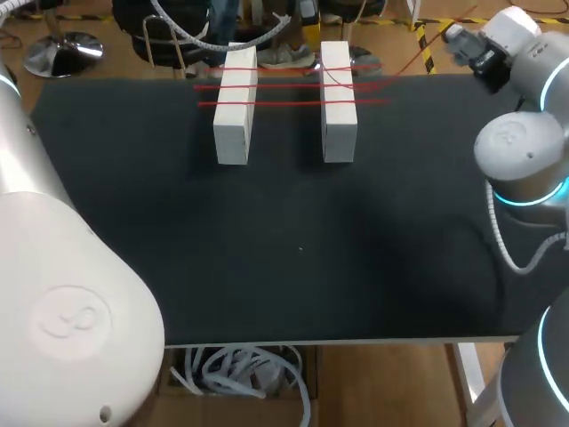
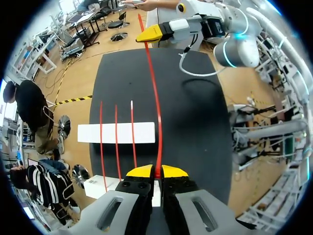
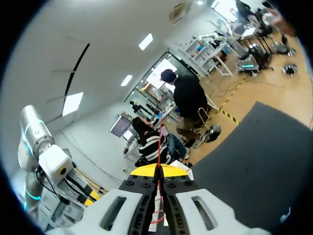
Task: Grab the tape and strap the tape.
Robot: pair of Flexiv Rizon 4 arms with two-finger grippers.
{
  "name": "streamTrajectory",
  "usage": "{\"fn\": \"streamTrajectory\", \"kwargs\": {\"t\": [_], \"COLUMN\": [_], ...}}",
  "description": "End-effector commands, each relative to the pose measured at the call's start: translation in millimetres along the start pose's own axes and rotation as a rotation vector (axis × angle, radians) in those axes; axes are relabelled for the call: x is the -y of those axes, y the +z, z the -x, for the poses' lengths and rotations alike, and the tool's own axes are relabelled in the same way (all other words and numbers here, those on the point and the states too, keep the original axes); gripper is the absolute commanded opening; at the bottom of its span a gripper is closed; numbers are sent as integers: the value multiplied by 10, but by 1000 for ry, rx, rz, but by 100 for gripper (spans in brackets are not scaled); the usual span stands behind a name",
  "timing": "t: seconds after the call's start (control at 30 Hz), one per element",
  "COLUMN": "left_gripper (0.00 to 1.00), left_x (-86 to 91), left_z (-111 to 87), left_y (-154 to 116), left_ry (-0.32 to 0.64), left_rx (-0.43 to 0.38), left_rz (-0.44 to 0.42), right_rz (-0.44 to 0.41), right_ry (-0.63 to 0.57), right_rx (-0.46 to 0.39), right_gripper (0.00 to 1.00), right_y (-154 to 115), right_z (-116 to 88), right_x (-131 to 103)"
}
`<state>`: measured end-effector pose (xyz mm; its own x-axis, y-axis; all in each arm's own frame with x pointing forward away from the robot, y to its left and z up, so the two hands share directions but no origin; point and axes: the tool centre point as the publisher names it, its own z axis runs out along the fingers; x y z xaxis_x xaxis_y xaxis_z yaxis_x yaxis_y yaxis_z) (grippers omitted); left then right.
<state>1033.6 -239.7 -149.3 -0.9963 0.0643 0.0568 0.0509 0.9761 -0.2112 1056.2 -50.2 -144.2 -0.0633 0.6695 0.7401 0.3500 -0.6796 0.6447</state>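
Two white blocks (image 1: pixel 235 107) (image 1: pixel 338 102) lie side by side at the table's far edge, with red tape strands (image 1: pixel 284 86) stretched across both. In the left wrist view three strands (image 2: pixel 116 137) cross the far block (image 2: pixel 116 132) and the near block (image 2: pixel 96 185). My left gripper (image 2: pixel 157 172) is shut on one end of a further red tape length (image 2: pixel 155 98). That length runs straight ahead to my right gripper (image 2: pixel 146 35). In the right wrist view my right gripper (image 3: pixel 158 171) is shut on the red tape (image 3: pixel 159 142), which leads away from its tips.
The black table mat (image 1: pixel 293 240) spreads out in front of the blocks. My left arm's big white housing (image 1: pixel 62 302) covers the near left corner. My right arm (image 1: pixel 524 151) stands at the right edge.
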Motion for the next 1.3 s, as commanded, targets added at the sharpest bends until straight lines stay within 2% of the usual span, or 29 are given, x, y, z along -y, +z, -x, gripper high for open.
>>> {"fn": "streamTrajectory", "kwargs": {"t": [0.03, 0.17, 0.37, 0.6, 0.8, 1.07, 1.1, 1.13, 1.23, 1.3], "left_gripper": [0, 0, 0, 0, 0, 0, 0, 0, 0, 0], "left_x": [9, 9, 9, 9, 9, 9, 9, 9, 9, 9], "left_z": [2, 2, 2, 2, 2, 2, 2, 2, 2, 2], "left_y": [-9, -9, -9, -9, -9, -9, -9, -9, -9, -9], "left_ry": [-1, -1, -1, -1, -1, -1, -1, -1, -1, -1], "left_rx": [-1, -1, -1, -1, -1, -1, -1, -1, -1, -1], "left_rz": [5, 5, 5, 5, 5, 5, 5, 5, 5, 5], "right_rz": [-318, -380, -421, -475, -555, -628, -648, -654, -707, -717], "right_ry": [-827, -1037, -1336, -1562, -1708, -1822, -1821, -1844, -1890, -1927], "right_rx": [204, 235, 249, 268, 257, 237, 206, 220, 163, 162], "right_gripper": [0, 0, 0, 0, 0, 0, 0, 0, 0, 0], "right_y": [-44, -51, -60, -54, -65, -80, -82, -83, -76, -75], "right_z": [-37, -40, -62, -49, -54, -29, -23, -24, -10, -16], "right_x": [-71, -39, 20, 45, 98, 146, 140, 145, 158, 162]}}
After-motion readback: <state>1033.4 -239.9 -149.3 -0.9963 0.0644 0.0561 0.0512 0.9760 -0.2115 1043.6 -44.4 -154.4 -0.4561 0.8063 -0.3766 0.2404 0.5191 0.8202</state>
